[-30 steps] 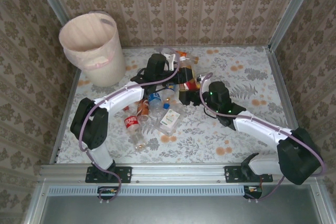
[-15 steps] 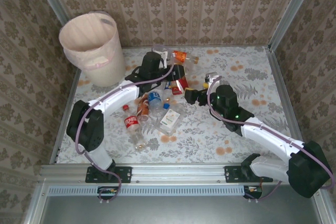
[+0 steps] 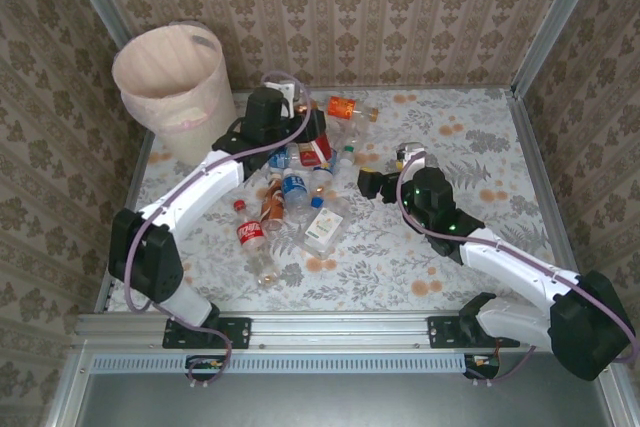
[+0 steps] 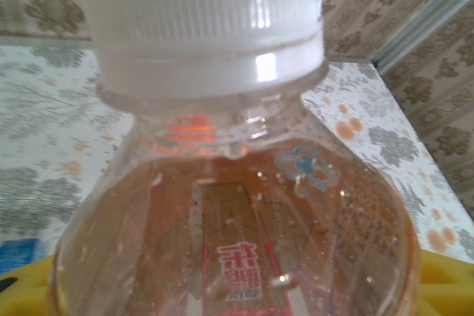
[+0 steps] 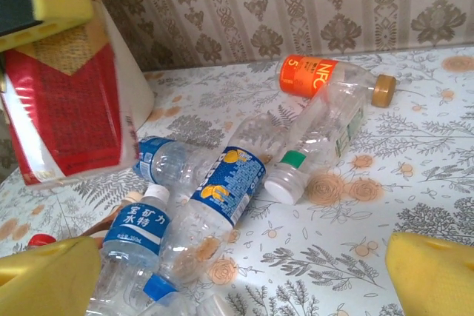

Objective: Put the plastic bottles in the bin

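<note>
- From above: the left fingers (image 3: 300, 140) clamp a red-labelled bottle (image 3: 317, 153) near the bin (image 3: 200, 132). The other bottles (image 3: 290, 197) lie heaped mid-tabletop (image 3: 450, 247). The right fingers (image 3: 370, 185) stand wide and empty just beside the heap.
- Left wrist: the held bottle's white cap (image 4: 200, 12) and amber contents loom close. I reckon that liquid weight could swing it loose, or it could clip the bin's tall rim.
- Right wrist: yellow pads (image 5: 437, 271) spread over round bottles that may roll if nudged. Floral tabletop, patterned wallpaper (image 5: 333, 5) behind.
</note>
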